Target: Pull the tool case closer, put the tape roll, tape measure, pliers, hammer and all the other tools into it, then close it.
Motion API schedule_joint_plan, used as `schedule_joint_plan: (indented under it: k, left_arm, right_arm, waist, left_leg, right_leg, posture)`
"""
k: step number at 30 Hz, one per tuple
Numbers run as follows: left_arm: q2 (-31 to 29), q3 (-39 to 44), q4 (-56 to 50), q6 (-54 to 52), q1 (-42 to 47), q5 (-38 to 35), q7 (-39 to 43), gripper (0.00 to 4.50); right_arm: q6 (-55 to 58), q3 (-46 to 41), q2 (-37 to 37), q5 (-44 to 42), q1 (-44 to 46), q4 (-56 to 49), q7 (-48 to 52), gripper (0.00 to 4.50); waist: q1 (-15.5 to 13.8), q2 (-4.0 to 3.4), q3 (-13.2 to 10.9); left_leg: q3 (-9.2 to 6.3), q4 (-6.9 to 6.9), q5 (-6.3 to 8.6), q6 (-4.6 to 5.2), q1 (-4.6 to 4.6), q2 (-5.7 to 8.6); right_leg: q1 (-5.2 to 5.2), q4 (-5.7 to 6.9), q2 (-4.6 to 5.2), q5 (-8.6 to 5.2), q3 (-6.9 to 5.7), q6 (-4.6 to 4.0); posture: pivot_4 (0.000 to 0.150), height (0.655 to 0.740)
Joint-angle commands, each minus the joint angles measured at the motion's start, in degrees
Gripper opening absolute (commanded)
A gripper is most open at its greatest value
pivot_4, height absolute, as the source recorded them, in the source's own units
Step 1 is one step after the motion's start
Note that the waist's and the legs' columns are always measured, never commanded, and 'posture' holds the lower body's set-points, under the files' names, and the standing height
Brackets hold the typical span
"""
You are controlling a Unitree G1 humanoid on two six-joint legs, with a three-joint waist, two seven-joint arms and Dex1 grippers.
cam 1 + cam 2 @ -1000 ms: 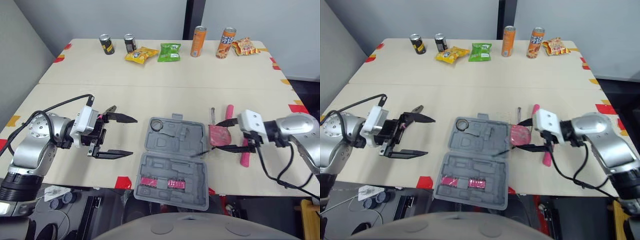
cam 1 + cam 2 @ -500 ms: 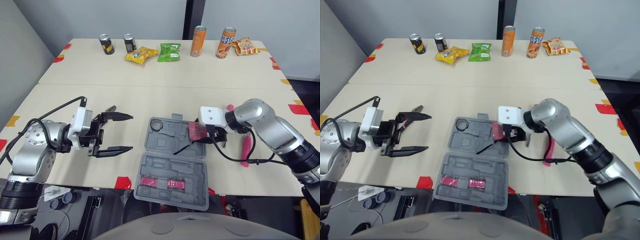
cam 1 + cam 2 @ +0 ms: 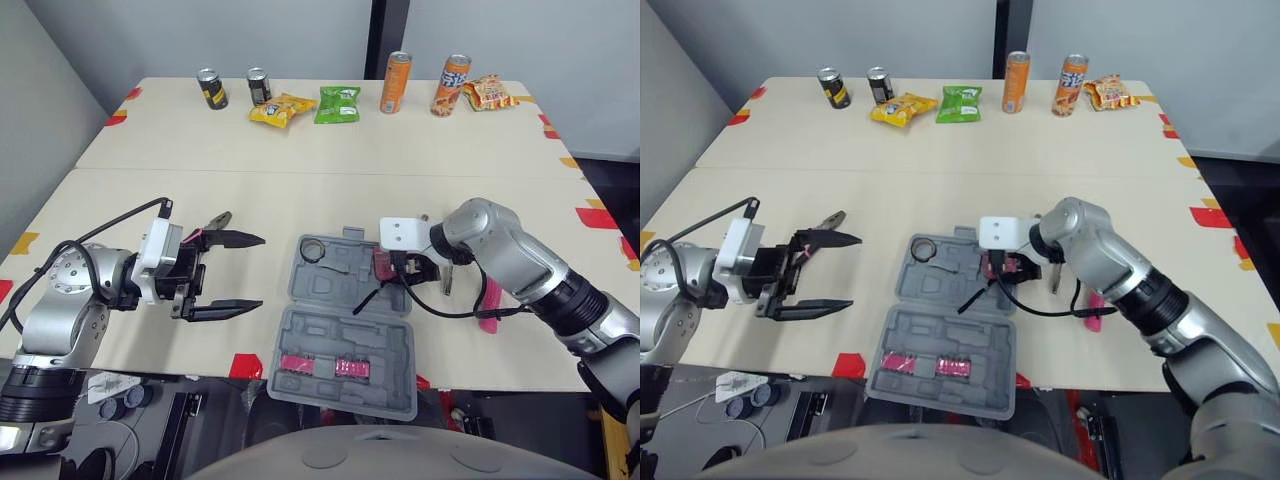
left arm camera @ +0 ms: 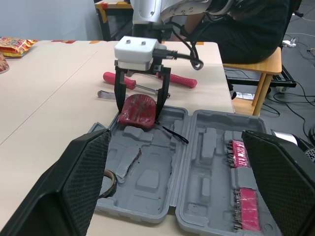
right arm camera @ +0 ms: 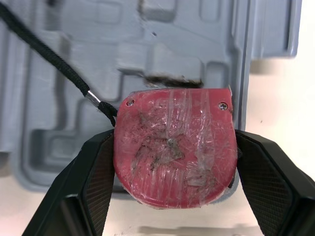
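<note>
A pale table [image 3: 300, 150], backed by a grey wall [image 3: 250, 30], is carrying the open tool case [image 3: 330, 335] at its near edge. Packing is under way. The right gripper [image 4: 139, 114] is clamping the red tape measure [image 5: 173, 147] over the case's right rim. The left gripper [image 3: 260, 272] is hovering spread and empty. The next move probably calls for lowering the tape measure into a recess and releasing it.

The pale table [image 3: 300, 150] carries the open tool case [image 3: 345, 335], a hammer [image 4: 182, 80], cans [image 3: 396, 82] and snack packets [image 3: 339, 103].

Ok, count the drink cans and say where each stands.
4, along the table's far edge: dark can, second dark can on the left; orange can, second orange can on the right.
</note>
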State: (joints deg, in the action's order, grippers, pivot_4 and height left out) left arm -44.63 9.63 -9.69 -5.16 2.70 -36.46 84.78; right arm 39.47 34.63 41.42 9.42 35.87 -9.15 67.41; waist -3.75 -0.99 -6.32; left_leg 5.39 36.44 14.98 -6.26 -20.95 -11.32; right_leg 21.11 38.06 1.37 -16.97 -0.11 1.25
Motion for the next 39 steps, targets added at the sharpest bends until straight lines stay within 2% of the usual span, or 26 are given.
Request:
schedule_joint_plan:
  k: [1, 4, 6, 7, 8, 15, 20, 24, 28, 31, 34, 39]
  left_arm:
    - [-0.8, 1.4, -1.3, 0.2, -0.3, -0.9, 0.4, 4.5]
    - [-0.7, 1.4, -1.5, 0.2, -0.5, -0.9, 0.4, 4.5]
    - [-0.7, 1.3, -1.6, 0.1, -0.7, -0.9, 0.4, 4.5]
    - [-0.7, 1.3, -1.6, 0.1, -0.8, -0.9, 0.4, 4.5]
    - [-0.7, 1.3, -1.7, 0.1, -0.9, -1.0, 0.4, 4.5]
    - [-0.6, 1.2, -1.8, 0.0, -1.2, -1.0, 0.4, 4.5]
    - [-0.7, 1.4, -2.0, 0.0, -1.5, -1.2, 0.4, 4.5]
    - [-0.7, 1.6, -1.9, 0.1, -1.7, -1.2, 0.5, 4.5]
    - [-0.5, 1.7, -1.5, 0.3, -1.6, -1.2, 0.6, 4.5]
    - [-0.4, 1.7, -1.1, 0.5, -1.6, -1.1, 0.9, 4.5]
    - [-0.3, 1.6, -0.8, 0.7, -1.4, -1.0, 1.2, 4.5]
    - [-0.3, 1.6, -0.4, 0.9, -1.3, -0.8, 1.4, 4.5]
  right_arm:
    - [0.6, 0.1, -0.7, 0.9, 1.3, -0.2, -0.1, 3.15]
    - [0.7, 0.2, -0.7, 1.2, 1.2, -0.7, 0.1, 3.15]
    - [1.2, -0.1, -0.8, 1.1, 1.1, -1.5, 0.1, 4.16]
    - [1.4, -0.3, -0.8, 1.1, 1.0, -1.9, 0.1, 4.41]
    - [1.6, -0.4, -0.9, 1.0, 1.0, -2.2, 0.1, 4.46]
    - [3.6, -2.6, 0.1, -0.5, 1.4, -6.5, 0.7, 4.46]
    - [4.9, -6.5, 4.5, -3.7, 0.8, -11.3, 3.0, 4.46]
    - [6.5, -12.4, 5.2, -9.8, -2.0, -13.7, 3.5, 4.46]
    - [-0.4, -20.8, 1.2, -15.4, -7.2, -9.3, -0.3, 4.46]
    - [-3.0, -24.8, -0.2, -18.4, -11.1, -6.5, -1.8, 3.64]
    - [-9.2, -26.6, -1.7, -21.0, -14.7, -4.2, -1.7, 2.65]
    - [-22.0, -30.0, -6.7, -24.5, -19.1, 2.6, -2.3, 2.65]
  waist:
    - [0.1, 0.0, 0.0]
    - [0.0, 0.0, 0.0]
    - [0.0, 0.0, 0.0]
    - [0.0, 0.0, 0.0]
    - [0.0, 0.0, 0.0]
    - [0.0, 0.0, 0.0]
    - [-0.2, 0.0, 0.0]
    - [-0.1, 0.0, 0.0]
    - [-0.2, 0.02, 0.0]
    - [-0.3, 0.02, 0.0]
    - [-0.5, 0.02, 0.0]
    - [-0.1, 0.02, 0.0]
  left_leg:
    - [0.0, 0.0, 0.0, 0.0, 0.0, 0.0]
    - [0.01, 0.0, 0.0, 0.0, 0.01, 0.0]
    - [0.01, 0.0, 0.0, 0.0, 0.01, 0.0]
    - [0.01, 0.0, 0.0, 0.0, 0.01, 0.0]
    - [0.01, 0.0, 0.0, 0.0, 0.01, 0.0]
    - [0.01, 0.0, 0.0, -0.01, 0.01, -0.01]
    - [0.02, 0.01, 0.0, -0.01, 0.0, -0.01]
    - [0.04, 0.0, 0.01, -0.02, 0.01, -0.03]
    - [0.08, 0.01, 0.01, -0.04, 0.02, -0.05]
    - [0.09, 0.01, 0.02, -0.04, 0.01, -0.04]
    - [0.09, 0.01, 0.02, -0.05, 0.0, -0.04]
    - [0.09, 0.01, 0.02, -0.05, 0.01, -0.05]
  right_leg:
    - [0.0, 0.0, 0.0, 0.0, 0.0, 0.0]
    - [0.0, 0.01, 0.0, 0.0, 0.01, 0.0]
    - [0.0, 0.01, 0.0, 0.0, 0.01, 0.0]
    - [0.0, 0.01, 0.0, 0.0, 0.01, 0.0]
    - [0.0, 0.01, 0.0, 0.0, 0.01, 0.0]
    - [0.01, 0.02, -0.01, 0.0, 0.01, 0.0]
    - [0.01, 0.02, -0.01, 0.0, 0.03, 0.0]
    - [0.01, 0.01, -0.02, 0.0, 0.05, 0.0]
    - [0.02, 0.02, -0.03, 0.0, 0.09, 0.0]
    - [0.03, 0.02, -0.03, 0.0, 0.1, 0.0]
    - [0.03, 0.01, -0.03, 0.0, 0.1, 0.0]
    - [0.05, 0.02, -0.03, 0.0, 0.09, 0.0]
  posture:
    - [0.15, 0.74]
    - [0.15, 0.74]
    - [0.15, 0.74]
    - [0.15, 0.74]
    - [0.15, 0.74]
    - [0.15, 0.74]
    - [0.15, 0.74]
    - [0.15, 0.74]
    - [0.15, 0.74]
    - [0.15, 0.74]
    - [0.15, 0.74]
    - [0.15, 0.74]
